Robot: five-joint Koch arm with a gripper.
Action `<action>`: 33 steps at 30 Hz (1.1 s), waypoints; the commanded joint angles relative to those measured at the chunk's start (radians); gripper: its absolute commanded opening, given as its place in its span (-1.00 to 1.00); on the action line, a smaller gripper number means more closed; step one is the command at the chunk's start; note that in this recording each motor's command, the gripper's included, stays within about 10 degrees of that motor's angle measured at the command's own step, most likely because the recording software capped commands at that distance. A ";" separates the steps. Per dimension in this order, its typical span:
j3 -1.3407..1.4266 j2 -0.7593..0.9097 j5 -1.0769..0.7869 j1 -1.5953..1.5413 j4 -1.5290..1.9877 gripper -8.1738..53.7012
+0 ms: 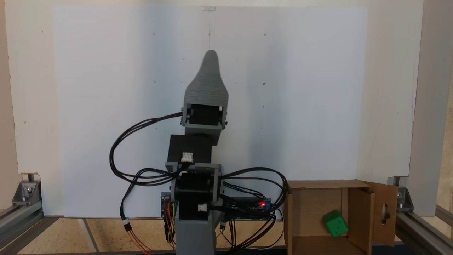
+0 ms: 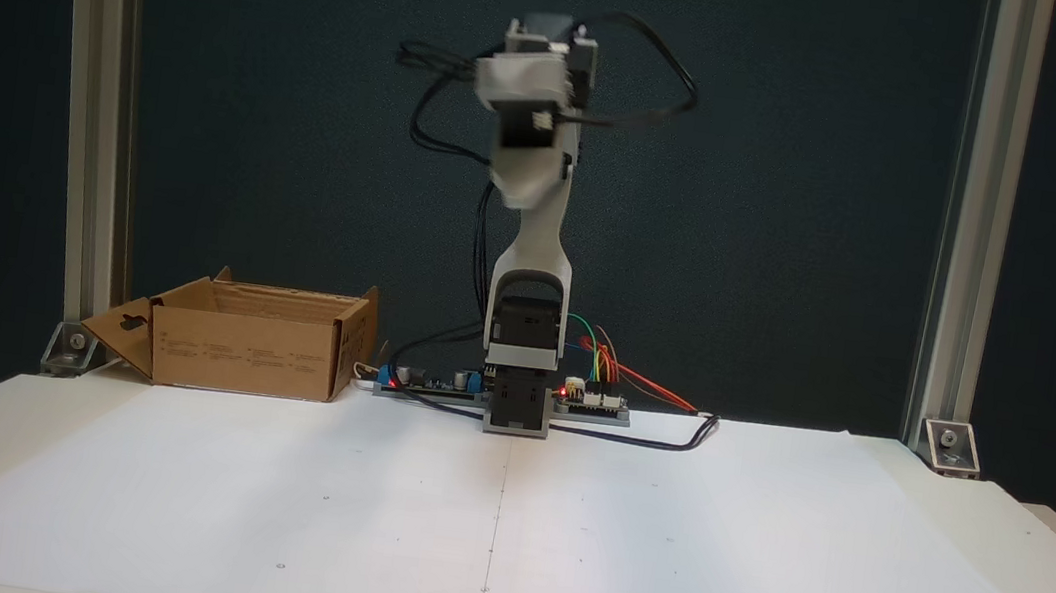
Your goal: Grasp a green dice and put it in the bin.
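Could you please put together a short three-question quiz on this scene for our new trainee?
1. True or false: the green dice lies inside the cardboard box.
2. In the fixed view that faces the arm's front, the box stands: A) left of the arm's base, B) right of it, C) behind it.
3. Fill in: the box flap with the slot cut-out is folded ____.

Key: 1 true; 2 A; 3 outward.

Bright green dice with darker recessed pips, sitting in the brown corrugated bin. My tool is ridged grey, my cables black, white paper over my desk.
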 commanded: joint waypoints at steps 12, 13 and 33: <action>0.525 0.137 0.034 -0.032 -0.633 0.68; 0.540 0.149 0.034 -0.021 -0.678 0.68; 0.985 0.324 0.029 0.023 -1.486 0.66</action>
